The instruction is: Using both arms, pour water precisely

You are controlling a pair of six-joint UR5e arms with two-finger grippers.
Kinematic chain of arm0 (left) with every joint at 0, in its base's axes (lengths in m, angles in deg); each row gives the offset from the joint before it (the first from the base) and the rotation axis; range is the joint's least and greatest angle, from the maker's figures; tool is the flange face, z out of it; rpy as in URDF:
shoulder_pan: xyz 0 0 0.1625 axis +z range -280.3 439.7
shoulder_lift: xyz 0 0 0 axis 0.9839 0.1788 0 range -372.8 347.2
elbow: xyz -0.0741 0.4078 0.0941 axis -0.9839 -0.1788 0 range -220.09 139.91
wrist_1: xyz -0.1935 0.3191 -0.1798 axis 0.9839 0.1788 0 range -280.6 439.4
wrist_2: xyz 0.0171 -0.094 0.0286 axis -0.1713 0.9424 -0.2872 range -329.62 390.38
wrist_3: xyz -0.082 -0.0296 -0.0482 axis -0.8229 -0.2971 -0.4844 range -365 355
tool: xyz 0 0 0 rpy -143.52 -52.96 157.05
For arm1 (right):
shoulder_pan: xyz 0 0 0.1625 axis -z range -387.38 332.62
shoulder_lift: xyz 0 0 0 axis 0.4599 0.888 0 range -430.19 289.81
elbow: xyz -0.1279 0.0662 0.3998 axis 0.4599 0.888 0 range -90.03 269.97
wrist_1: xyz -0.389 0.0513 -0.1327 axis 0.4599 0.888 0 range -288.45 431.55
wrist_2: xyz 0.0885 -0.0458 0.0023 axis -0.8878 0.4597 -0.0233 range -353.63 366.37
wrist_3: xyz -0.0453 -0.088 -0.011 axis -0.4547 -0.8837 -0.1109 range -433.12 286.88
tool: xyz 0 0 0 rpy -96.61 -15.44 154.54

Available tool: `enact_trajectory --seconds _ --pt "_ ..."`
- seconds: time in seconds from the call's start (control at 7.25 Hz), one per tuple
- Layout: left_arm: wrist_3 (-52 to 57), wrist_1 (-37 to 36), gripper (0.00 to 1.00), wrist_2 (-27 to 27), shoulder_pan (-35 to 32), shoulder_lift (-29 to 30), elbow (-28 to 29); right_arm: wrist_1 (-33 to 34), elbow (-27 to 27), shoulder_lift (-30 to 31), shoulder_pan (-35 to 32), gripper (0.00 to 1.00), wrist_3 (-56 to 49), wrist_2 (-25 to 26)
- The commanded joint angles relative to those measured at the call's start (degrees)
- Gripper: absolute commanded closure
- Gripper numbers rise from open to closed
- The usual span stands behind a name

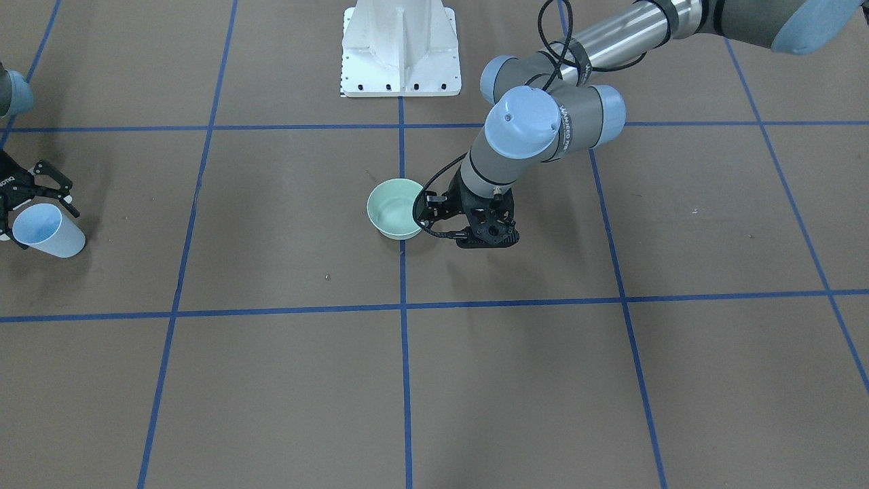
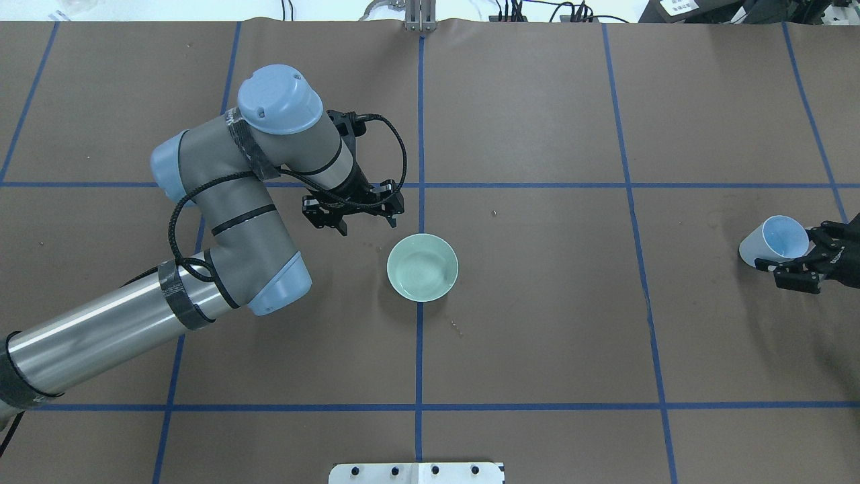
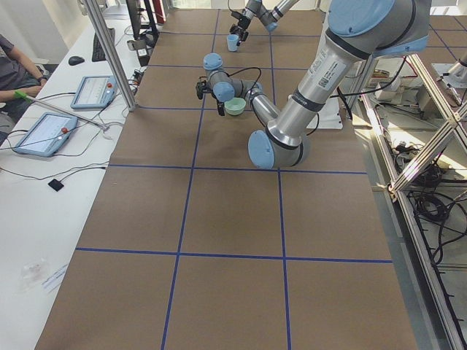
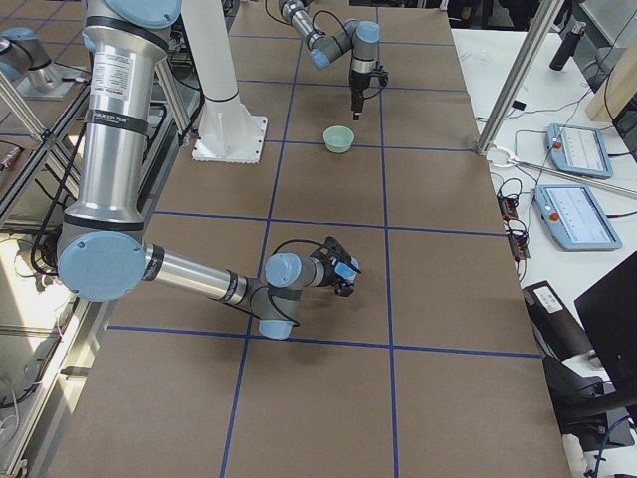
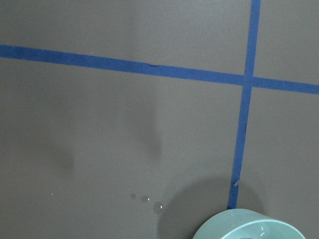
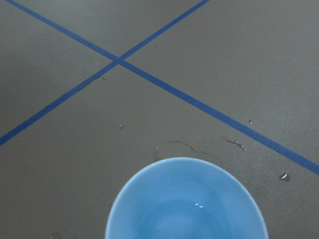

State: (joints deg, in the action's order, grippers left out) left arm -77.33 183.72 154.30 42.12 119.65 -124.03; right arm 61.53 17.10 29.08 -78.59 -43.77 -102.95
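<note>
1. The left claw hangs over the bench just beside the green bowl, on the bowl's far-left side in the overhead view; its fingers are spread and hold nothing.
2. The right claw is open around a light-blue cup near the bench's right edge, not yet gripping it; the cup stands upright with its mouth up.
3. Water lies low inside the cup, showing only as small white glints in the right wrist view; I cannot tell whether the bowl holds any.
4. The bowl sits upright on the middle blue tape line, well apart from the cup.
5. A few small drops lie on the brown surface just beside the bowl, and more drops with a faint wet ring dot the surface near the cup.
6. The left arm bends in from the near-left corner, its elbow beside the bowl.
7. A white pedestal stands at the robot's edge, in line with the bowl.
8. Between bowl and cup the brown surface is crossed only by tape lines.
9. In the side views, tablets and cables lie on a white side table past the bench's far edge.
</note>
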Motion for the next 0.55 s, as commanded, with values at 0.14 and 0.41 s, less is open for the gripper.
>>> enact_trajectory --seconds 0.14,0.41 --pt "0.0 -0.1 0.11 0.0 0.0 0.0 0.0 -0.7 0.6 -0.5 0.1 0.02 0.1 0.1" --pt "0.0 -0.1 0.11 0.0 0.0 0.0 -0.1 -0.7 0.6 -0.5 0.1 0.16 0.1 0.1"
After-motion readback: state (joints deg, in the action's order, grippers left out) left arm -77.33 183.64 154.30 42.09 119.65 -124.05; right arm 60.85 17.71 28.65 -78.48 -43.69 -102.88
